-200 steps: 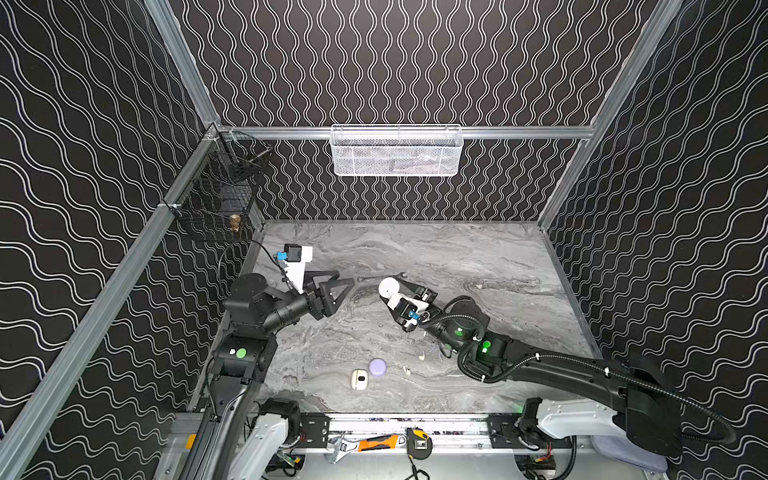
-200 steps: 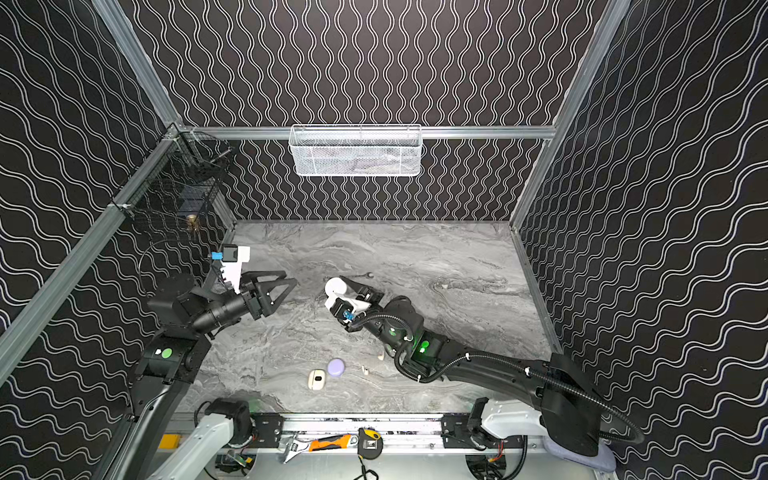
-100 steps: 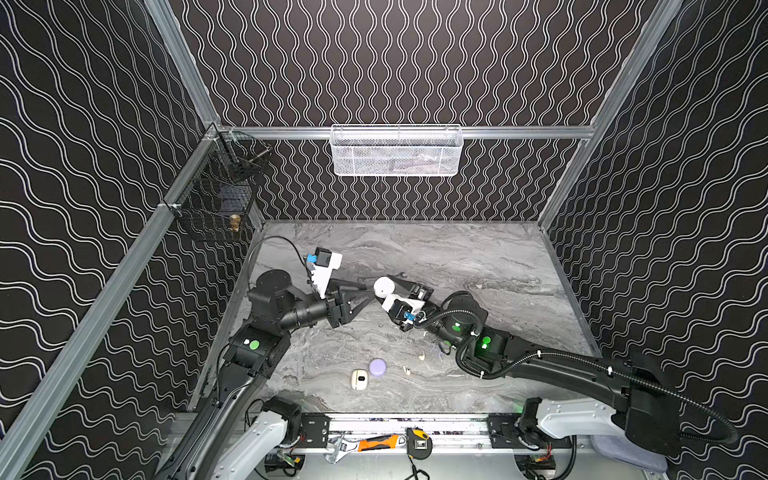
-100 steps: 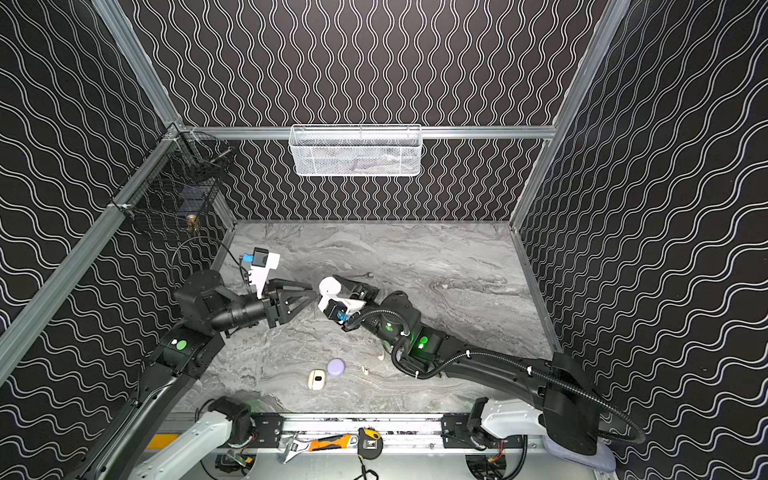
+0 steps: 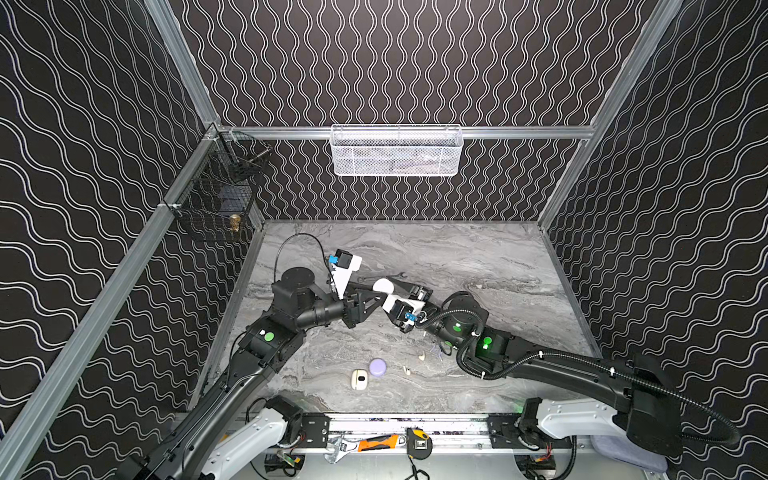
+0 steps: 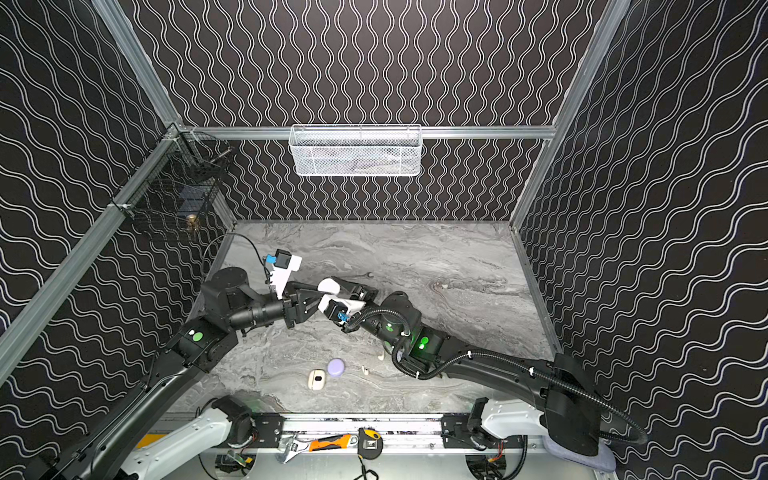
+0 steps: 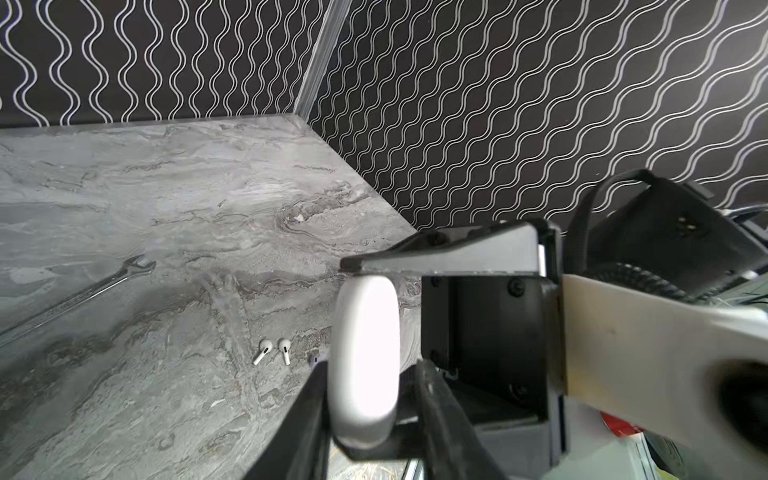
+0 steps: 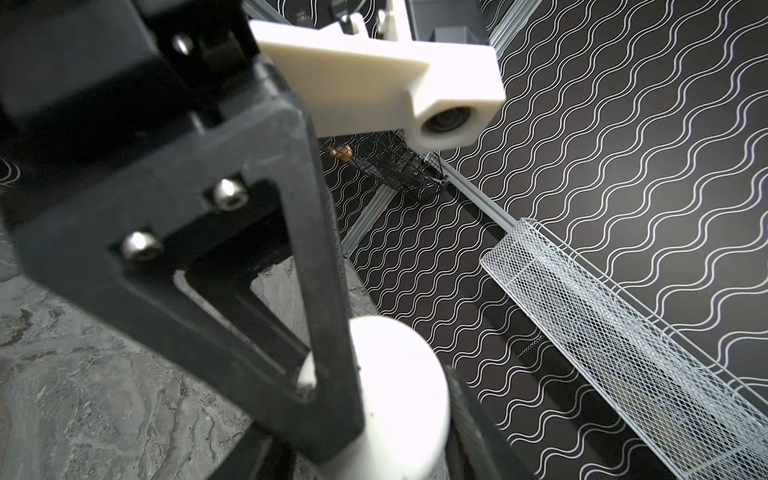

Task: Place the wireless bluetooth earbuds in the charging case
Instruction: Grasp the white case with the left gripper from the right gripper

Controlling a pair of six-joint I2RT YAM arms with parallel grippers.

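Note:
The white charging case (image 5: 383,286) (image 6: 328,286) hangs shut above the table's middle, with my right gripper (image 5: 394,287) shut on it from the right. My left gripper (image 5: 376,296) reaches in from the left. In the left wrist view the case (image 7: 363,357) sits between its jaws: one finger touches it and a narrow gap shows at the other. In the right wrist view the case (image 8: 399,395) is half hidden by a left finger. Two white stemmed earbuds (image 7: 263,351) and a lavender earbud (image 7: 313,359) lie on the table beyond. Two small cream earbuds (image 5: 421,356) lie near the front.
A lavender round case (image 5: 377,367) and a cream case (image 5: 359,379) lie near the front. A slim steel wrench (image 7: 75,295) lies behind the grippers. A white mesh basket (image 5: 397,151) hangs on the back wall and a black wire basket (image 5: 216,199) on the left wall.
My left arm has swung right to the held case and its jaws have narrowed around it. The right gripper has drifted slightly left with the case.

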